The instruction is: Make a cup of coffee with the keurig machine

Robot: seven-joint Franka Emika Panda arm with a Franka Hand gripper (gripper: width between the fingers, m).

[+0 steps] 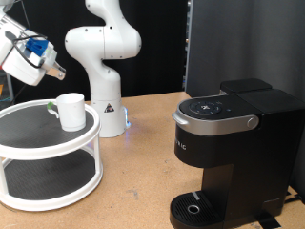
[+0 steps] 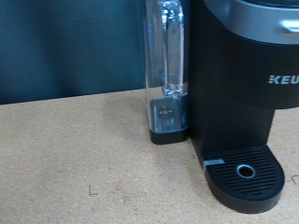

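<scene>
The white cup [image 1: 69,110] stands upright on the top tier of a round white stand [image 1: 29,143] at the exterior view's left. My gripper [image 1: 55,69] hangs above and to the left of the cup, apart from it, with nothing seen between its fingers. The black keurig machine [image 1: 229,157] stands at the exterior view's right with its silver-trimmed lid [image 1: 217,110] down and its round drip base [image 1: 195,207] bare. In the wrist view the keurig machine [image 2: 245,84], its drip base [image 2: 245,177] and its clear water tank [image 2: 168,75] show, but no fingers.
The white robot arm base [image 1: 105,67] rises behind the stand. A dark panel [image 1: 243,43] stands behind the machine. Brown tabletop [image 1: 138,176] lies between the stand and the machine. The stand's lower tier [image 1: 43,176] holds nothing that shows.
</scene>
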